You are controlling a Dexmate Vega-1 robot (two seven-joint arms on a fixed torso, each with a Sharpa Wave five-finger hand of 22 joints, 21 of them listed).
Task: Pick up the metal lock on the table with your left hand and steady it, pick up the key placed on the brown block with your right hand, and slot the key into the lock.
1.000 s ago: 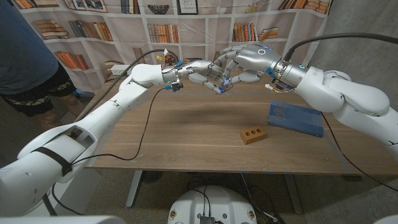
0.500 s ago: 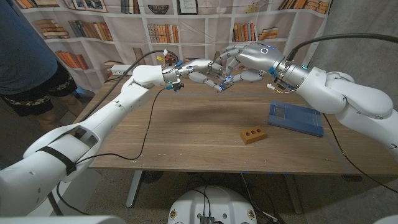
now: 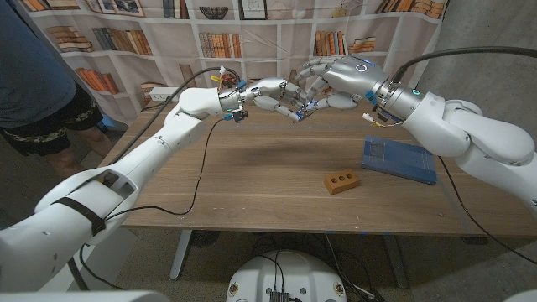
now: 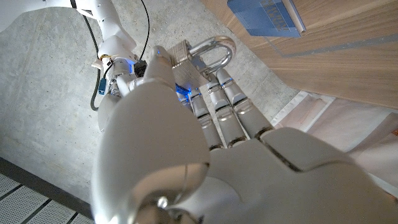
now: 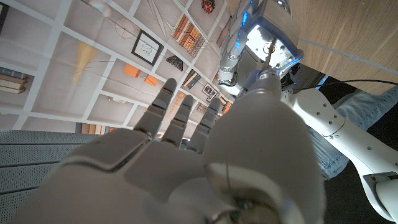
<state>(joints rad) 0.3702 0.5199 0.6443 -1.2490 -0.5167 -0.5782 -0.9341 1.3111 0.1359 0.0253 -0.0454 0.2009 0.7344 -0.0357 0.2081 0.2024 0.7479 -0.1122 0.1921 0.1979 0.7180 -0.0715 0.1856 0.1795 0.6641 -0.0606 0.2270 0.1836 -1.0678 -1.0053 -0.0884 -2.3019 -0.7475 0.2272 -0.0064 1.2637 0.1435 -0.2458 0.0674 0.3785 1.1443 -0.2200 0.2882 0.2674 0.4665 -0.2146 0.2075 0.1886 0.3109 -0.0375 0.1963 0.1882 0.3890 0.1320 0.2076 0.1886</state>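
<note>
- head view shows both arms raised over the far middle of the wooden surface [image 3: 252,180], the left robot hand [image 3: 270,94] and right robot hand [image 3: 340,80] meeting fingertip to fingertip in the air.
- left robot hand has its fingers closed around the metal lock [image 4: 186,56]; in the left wrist view the thumb presses one face and the other fingers back the opposite face, a grip that looks meant to stop the body twisting while a key is pushed in.
- the lock is a silver padlock with a curved, polished shackle standing out past the fingertips; in the right wrist view its body [image 5: 272,34] faces the right robot hand, which suits lining up a key.
- right robot hand has thumb and fingers drawn together toward the lock; a thin metal piece, likely the key [image 5: 269,55], runs from its thumb to the lock body, so it appears to pinch the key.
- whether the key tip is already in the keyway or just touching the face, i cannot tell.
- brown block [image 3: 341,181] lies on the near right of the surface with nothing on it, well below both hands; a blue flat box [image 3: 399,159] lies just to its far right.
- holding the work in mid-air keeps both hands free to adjust angle.
</note>
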